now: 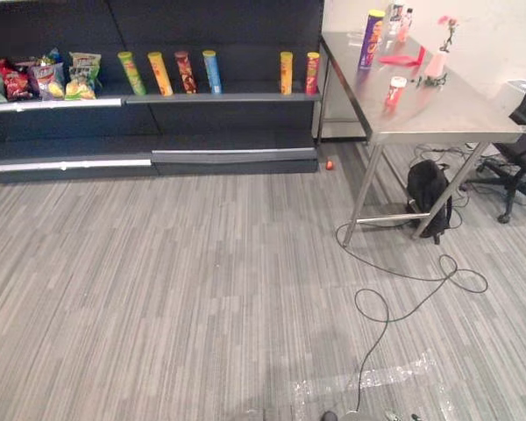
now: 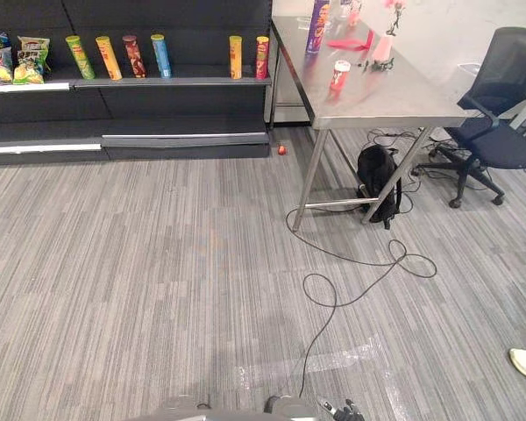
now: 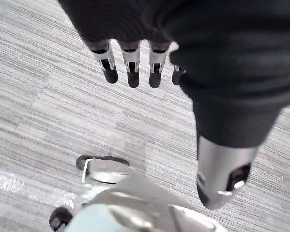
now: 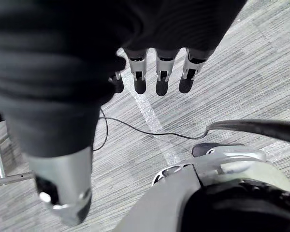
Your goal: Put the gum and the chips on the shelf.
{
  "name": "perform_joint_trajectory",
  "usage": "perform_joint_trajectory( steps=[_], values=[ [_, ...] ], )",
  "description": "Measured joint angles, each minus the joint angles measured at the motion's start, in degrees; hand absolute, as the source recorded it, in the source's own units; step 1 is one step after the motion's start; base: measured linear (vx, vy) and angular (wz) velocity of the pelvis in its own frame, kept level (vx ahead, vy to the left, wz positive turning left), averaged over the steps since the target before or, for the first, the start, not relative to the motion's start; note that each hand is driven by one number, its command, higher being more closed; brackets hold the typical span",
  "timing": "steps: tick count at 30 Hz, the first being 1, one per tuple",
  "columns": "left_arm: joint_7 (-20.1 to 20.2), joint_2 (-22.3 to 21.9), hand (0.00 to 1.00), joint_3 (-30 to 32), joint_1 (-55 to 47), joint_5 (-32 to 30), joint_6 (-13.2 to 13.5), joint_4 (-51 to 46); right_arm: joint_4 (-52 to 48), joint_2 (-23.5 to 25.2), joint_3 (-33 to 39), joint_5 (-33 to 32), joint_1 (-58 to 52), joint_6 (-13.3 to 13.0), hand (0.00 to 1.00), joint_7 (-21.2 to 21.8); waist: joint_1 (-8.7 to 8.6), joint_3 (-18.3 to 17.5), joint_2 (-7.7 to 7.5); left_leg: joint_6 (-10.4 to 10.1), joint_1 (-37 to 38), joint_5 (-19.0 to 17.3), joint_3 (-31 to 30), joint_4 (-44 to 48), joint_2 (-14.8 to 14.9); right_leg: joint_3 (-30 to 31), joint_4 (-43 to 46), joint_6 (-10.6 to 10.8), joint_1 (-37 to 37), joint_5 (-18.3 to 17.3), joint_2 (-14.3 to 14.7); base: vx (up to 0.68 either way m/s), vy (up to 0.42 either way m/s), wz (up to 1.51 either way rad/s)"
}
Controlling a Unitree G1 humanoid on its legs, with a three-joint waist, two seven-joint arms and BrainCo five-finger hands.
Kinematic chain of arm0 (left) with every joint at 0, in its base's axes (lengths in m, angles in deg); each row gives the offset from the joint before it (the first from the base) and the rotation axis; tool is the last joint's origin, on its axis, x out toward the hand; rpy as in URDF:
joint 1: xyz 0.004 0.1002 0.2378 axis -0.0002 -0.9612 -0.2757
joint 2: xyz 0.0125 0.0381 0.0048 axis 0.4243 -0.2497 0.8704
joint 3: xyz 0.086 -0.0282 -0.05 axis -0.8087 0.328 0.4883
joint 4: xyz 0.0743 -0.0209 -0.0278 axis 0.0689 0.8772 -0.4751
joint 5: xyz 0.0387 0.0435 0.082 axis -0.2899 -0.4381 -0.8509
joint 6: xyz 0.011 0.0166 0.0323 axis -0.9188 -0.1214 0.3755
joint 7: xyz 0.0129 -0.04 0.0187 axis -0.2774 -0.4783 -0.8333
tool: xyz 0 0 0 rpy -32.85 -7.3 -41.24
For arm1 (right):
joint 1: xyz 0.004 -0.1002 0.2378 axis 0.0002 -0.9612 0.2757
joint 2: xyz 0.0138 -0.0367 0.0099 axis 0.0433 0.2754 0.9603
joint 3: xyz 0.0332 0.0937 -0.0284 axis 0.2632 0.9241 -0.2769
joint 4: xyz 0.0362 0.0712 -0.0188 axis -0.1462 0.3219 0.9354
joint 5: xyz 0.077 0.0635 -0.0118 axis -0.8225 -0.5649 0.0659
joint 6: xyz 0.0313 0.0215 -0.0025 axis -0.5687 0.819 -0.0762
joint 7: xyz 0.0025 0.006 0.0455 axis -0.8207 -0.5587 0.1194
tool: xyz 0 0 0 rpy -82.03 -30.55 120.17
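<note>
Our left hand and right hand are hanging empty, fingers straight. We are best nearing the table squarely for its gum bottle.

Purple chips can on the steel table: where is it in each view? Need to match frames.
Left eye view: purple chips can stands top right of centre, on the steel table's far end.
Right eye view: same can at the top edge, right of centre.
Left wrist view: aimed at carpet past the left robot hand.
Right wrist view: carpet past the right robot hand.
Shared landmark: black bag under the table.
</note>
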Motion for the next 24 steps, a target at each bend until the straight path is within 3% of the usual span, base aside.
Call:
perform_joint_trajectory(
  steps=[1,3,6,9,10,11,13,16,18,21,22,23,24],
  values=[
    [0.0,-0.2,0.00,1.1,-0.3,0.3,0.1,-0.5,0.0,0.1,-0.2,0.0,-0.1,0.2,0.00,0.1,0.49,1.0,-0.60,0.1,-3.7,-0.6,-0.6,6.7,1.1,0.5,0.0,-0.2,1.0,-0.2,-0.5,0.05,0.067,-0.26],
    [0.3,-1.5,0.00,1.9,-1.3,0.4,0.1,-0.6,-0.1,-0.5,0.1,0.1,-0.2,0.8,0.00,0.3,1.51,1.6,0.19,1.1,-5.1,-1.4,-0.6,6.6,2.3,2.4,-0.1,0.0,2.3,-0.3,-1.3,0.09,0.137,-0.45],
    [1.2,-3.1,0.00,2.2,-2.9,0.3,0.4,-0.2,-0.5,-1.2,0.4,0.2,-0.7,0.9,0.00,1.7,1.03,2.5,1.44,1.5,-5.2,-0.3,-2.6,-5.1,3.0,4.1,-0.2,1.1,3.6,-1.0,-3.1,0.14,0.202,-0.30],
    [1.5,-3.7,0.00,3.1,-3.6,0.3,2.1,0.4,-0.5,-1.2,0.7,0.2,-1.5,-0.1,0.00,2.1,0.89,2.6,1.75,-0.3,-4.8,5.5,-7.4,-19.5,4.0,6.2,-0.1,4.0,4.6,-2.8,-5.5,0.23,0.329,-0.22],
    [1.6,-3.9,0.00,3.0,-3.7,0.3,2.4,0.4,-0.5,-1.3,0.7,0.2,-1.7,-0.5,0.00,2.1,0.88,2.6,2.23,-0.4,-4.4,5.4,-8.1,-20.6,4.6,6.6,-0.1,4.8,5.1,-3.3,-5.6,0.38,0.458,-0.21],
    [2.0,-4.5,0.00,3.0,-3.6,0.3,2.6,0.9,-0.4,-1.6,0.8,0.2,-1.5,-0.8,0.00,2.1,0.90,3.1,3.24,-1.5,-3.5,8.6,-7.5,-19.5,5.0,8.0,0.0,6.4,6.9,-4.0,-6.5,0.40,0.417,-0.34],
    [2.1,-3.6,0.00,2.9,-4.0,0.2,3.0,0.9,-0.3,-1.1,0.3,0.7,-1.0,-0.9,0.00,2.2,1.35,3.0,1.79,-0.5,-3.6,7.9,-6.3,-14.9,3.0,9.1,2.3,6.3,7.7,-4.3,-8.9,0.32,0.294,-0.32],
    [2.5,-2.5,0.00,2.8,-3.5,0.0,3.0,0.7,-0.1,-0.2,0.3,3.1,-0.3,-1.4,0.00,1.6,0.99,2.0,0.01,1.2,-3.9,1.9,-5.4,-9.6,-0.3,9.8,10.1,6.8,5.2,-4.1,-12.8,0.28,0.268,-0.04],
    [2.7,-2.0,0.00,3.0,-3.3,0.0,2.9,0.8,-0.2,0.1,0.2,4.7,-0.3,-2.2,0.00,1.7,1.43,0.3,-0.98,1.6,-2.9,1.2,-3.7,-11.5,-2.4,11.5,15.7,8.1,1.2,-3.0,-15.2,0.27,0.225,-0.12],
    [3.3,-1.3,0.00,2.9,-3.1,-0.2,2.9,0.7,-1.6,0.6,0.2,6.5,-0.1,-3.1,0.00,1.8,1.07,-0.4,-1.92,2.6,2.1,1.8,-2.3,-18.3,-4.9,11.6,28.7,9.6,-5.4,3.6,-18.5,0.28,0.130,-0.11],
    [3.3,-1.2,0.00,2.9,-3.2,-0.5,2.9,0.5,-2.6,1.1,0.0,6.8,-0.3,-3.0,0.00,1.7,1.06,-0.8,-2.66,3.5,5.3,2.0,-2.1,-21.6,-5.8,11.8,34.2,10.0,-8.1,8.7,-19.8,0.31,0.101,-0.20],
    [2.9,-1.0,0.00,2.8,-3.2,-0.5,2.8,-0.1,-2.8,1.1,0.0,6.7,-0.5,-3.1,0.00,1.6,0.97,-1.2,-1.87,4.2,8.5,2.1,-2.1,-24.6,-6.0,11.9,40.5,8.5,-11.4,12.0,-20.7,0.31,0.073,-0.18],
    [2.5,-0.9,0.00,2.8,-3.3,-0.5,2.8,-0.6,-2.9,0.9,0.1,6.6,-0.5,-3.1,0.00,1.6,0.88,-1.4,-2.23,4.7,9.6,1.9,-2.1,-25.3,-5.7,11.4,43.7,8.0,-12.9,9.1,-20.7,0.33,-0.007,-0.16]
  ],
)
